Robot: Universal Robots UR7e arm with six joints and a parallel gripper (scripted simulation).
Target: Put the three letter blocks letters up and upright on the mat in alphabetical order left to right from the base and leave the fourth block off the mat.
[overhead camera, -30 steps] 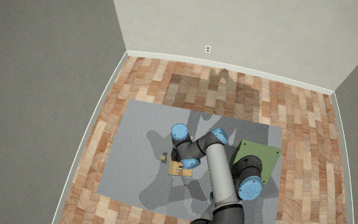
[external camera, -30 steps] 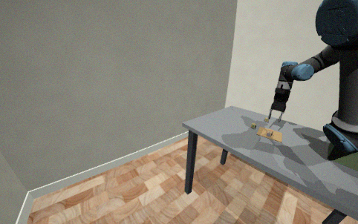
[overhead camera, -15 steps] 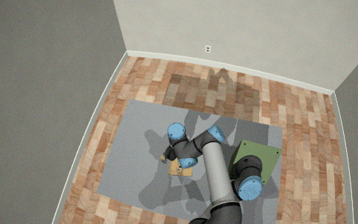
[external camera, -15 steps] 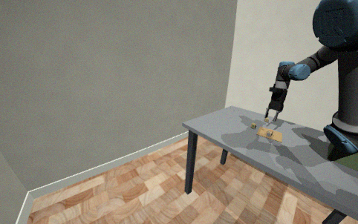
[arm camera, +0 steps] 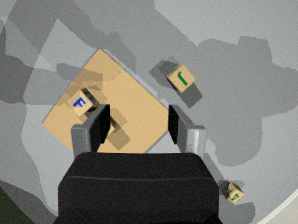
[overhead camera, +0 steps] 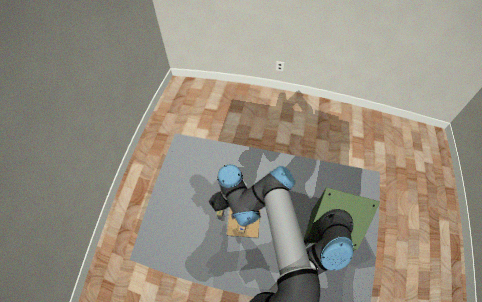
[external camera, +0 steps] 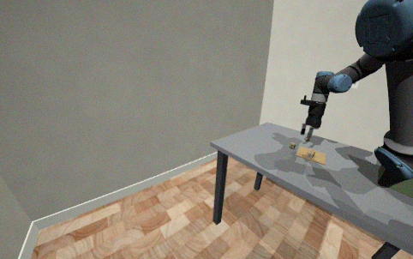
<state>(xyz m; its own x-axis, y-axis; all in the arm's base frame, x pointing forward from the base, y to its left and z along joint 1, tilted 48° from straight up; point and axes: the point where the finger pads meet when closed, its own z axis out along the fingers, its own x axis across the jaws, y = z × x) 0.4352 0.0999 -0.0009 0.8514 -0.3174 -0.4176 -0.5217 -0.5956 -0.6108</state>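
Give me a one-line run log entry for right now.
jaws: open, empty, above mat | F block: on mat | green-letter block: off mat, on table | second green-letter block: off mat

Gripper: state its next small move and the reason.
Probably shift the open, empty gripper toward the green-lettered block and centre over it. That block lies off the mat, just beside its edge, while the F block already sits on the mat.
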